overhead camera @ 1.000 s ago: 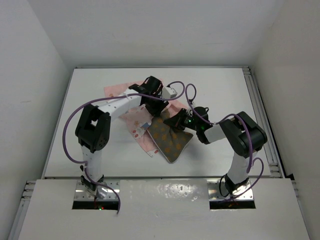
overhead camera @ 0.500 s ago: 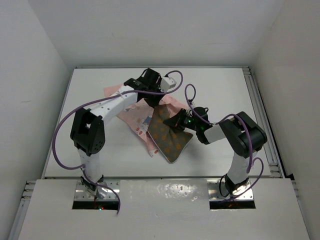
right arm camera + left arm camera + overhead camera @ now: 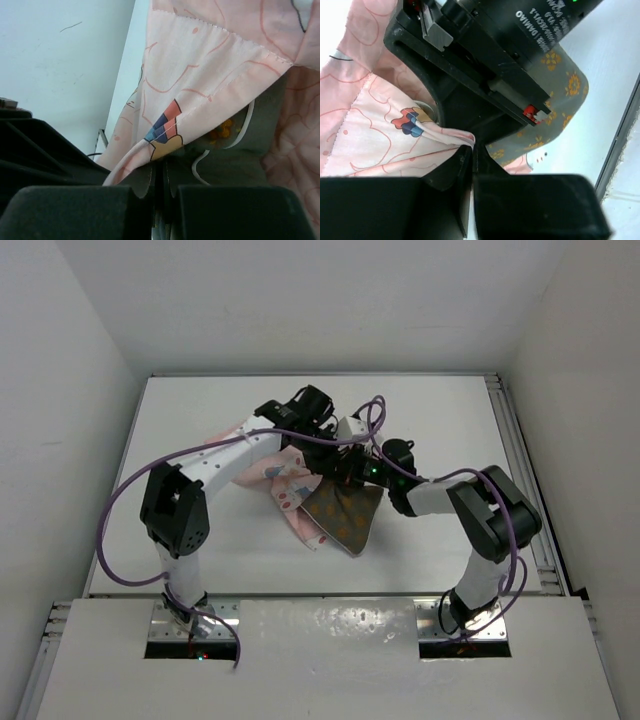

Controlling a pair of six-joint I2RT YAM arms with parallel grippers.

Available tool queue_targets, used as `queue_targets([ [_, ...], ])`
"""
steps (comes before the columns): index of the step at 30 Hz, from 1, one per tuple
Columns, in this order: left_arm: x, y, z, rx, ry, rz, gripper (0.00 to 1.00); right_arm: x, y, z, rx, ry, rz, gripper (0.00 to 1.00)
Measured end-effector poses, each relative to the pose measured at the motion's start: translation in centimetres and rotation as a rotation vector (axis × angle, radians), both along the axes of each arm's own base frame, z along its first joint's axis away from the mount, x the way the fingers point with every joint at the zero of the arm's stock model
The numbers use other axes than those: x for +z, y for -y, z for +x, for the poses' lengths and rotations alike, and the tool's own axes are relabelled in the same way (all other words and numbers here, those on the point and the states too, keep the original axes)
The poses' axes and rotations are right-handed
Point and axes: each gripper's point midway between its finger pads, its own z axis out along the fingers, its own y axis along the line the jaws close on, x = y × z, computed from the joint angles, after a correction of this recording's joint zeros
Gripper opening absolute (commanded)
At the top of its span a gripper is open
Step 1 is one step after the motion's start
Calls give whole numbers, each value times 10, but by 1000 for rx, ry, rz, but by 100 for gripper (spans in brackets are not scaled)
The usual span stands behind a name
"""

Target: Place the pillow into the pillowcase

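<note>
As the left gripper [image 3: 472, 148] pinches the pillowcase and the right gripper [image 3: 160, 172] holds the pillow [image 3: 350, 517], sleeving seems underway; next, pull the cloth along it.

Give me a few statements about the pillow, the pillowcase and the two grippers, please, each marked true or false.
1. The left gripper is shut on the hem of the pillowcase. True.
2. The pillow is wholly inside the pillowcase. False: its dotted near end shows outside the pink cloth.
3. The right gripper is wide open. False: it is shut on the pillow.
4. The two grippers are close together over the middle of the table. True.
</note>
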Motion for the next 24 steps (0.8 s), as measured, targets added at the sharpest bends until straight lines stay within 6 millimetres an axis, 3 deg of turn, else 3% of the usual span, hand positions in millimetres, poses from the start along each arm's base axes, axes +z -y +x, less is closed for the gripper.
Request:
queue_targets([
  [1,1,0,0,-3,3,-2,15,0,0,1,-5,1,-1,7],
  [2,1,0,0,-5,3,-4,30,-2,1,2,-12,-6,-6,17],
  [3,0,0,-1,-4,0,-4,38,-7,2,2,-20,-30,-11,35],
  [5,-4,-3,-3,11,-13,10,49,-22,7,3,-35,-100,-42,49],
  [6,-6,-5,-3,20,-17,21,50,-31,10,4,-45,-138,-64,67],
  [8,-8,-10,-3,39,-16,46,51,-47,23,2,-76,-194,-119,93],
  [9,-7,-12,-4,44,-10,58,51,-53,31,0,-91,-207,-160,99],
  [11,-2,-18,-6,52,11,86,45,-57,50,-6,-127,-209,-242,99],
  [13,6,-25,-11,45,47,117,35,-47,70,-7,-162,-178,-329,99],
  [14,11,-26,-16,28,72,134,21,-39,81,-5,-181,-155,-379,99],
  [15,15,-27,-24,5,91,148,15,-31,90,-1,-197,-134,-417,92],
  [16,17,-27,-35,-32,114,162,6,-20,97,7,-208,-111,-445,48],
  [17,15,-27,-50,-78,123,181,4,-10,105,16,-218,-81,-467,25],
  [18,10,-28,-66,-123,124,201,4,-2,112,25,-237,-70,-475,9],
  [19,1,-29,-85,-179,114,226,5,4,120,34,-258,-68,-481,3],
  [20,-11,-33,-102,-228,94,259,9,6,129,41,-277,-72,-490,7],
  [21,-23,-35,-117,-271,72,286,16,4,135,46,-293,-85,-494,18],
  [22,-35,-38,-128,-302,49,311,27,-1,143,51,-312,-109,-500,41],
  [23,-47,-44,-135,-320,27,341,31,-10,149,55,-327,-145,-506,51],
  [24,-59,-50,-138,-320,7,370,41,-20,153,57,-334,-178,-515,61],
])
